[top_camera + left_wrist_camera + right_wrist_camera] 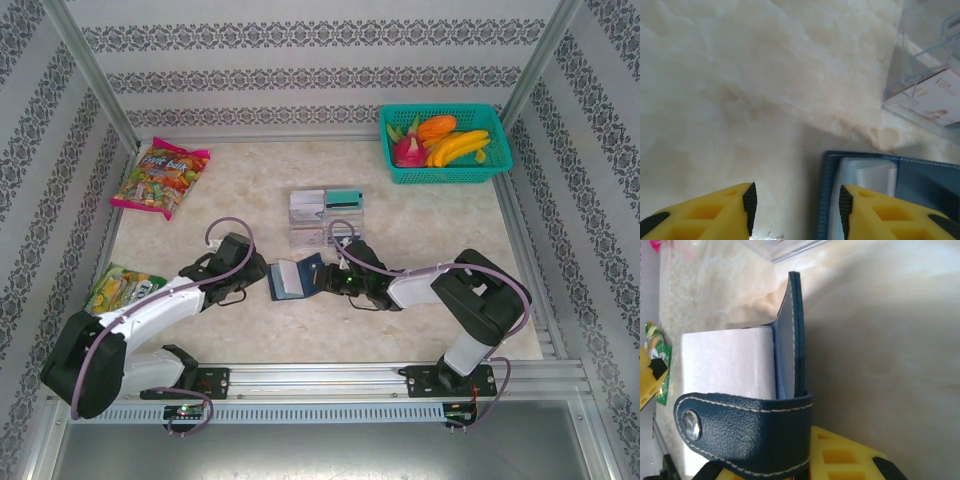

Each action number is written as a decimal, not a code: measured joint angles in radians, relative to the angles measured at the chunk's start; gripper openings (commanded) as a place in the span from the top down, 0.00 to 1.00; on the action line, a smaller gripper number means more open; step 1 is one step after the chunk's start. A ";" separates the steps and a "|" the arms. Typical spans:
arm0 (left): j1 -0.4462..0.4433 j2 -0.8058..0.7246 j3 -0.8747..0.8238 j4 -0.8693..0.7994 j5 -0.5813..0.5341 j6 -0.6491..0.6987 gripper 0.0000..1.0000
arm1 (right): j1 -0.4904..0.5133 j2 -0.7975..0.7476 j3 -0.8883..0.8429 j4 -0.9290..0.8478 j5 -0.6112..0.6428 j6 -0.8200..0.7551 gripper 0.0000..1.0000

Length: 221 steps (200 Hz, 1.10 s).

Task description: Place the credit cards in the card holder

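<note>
Pinched in the right gripper [790,462], the card holder [293,277] lies open at lower centre of the overhead view, where the left gripper [796,205], jaws parted, could knock it loose; cards [308,206] sit just above.

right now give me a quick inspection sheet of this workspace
surface: beige marble table
job's things: card holder open between the grippers; credit cards grouped farther back
clutter: candy bag, snack bag, fruit basket
grippers: left gripper open at the holder's edge; right gripper shut on its snap flap
cables: purple cables looped on both arms
surroundings: patterned walls, metal frame
</note>
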 measured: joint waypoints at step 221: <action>0.019 0.265 0.024 0.255 0.294 -0.091 0.61 | -0.056 0.147 -0.068 0.370 -0.047 0.169 0.87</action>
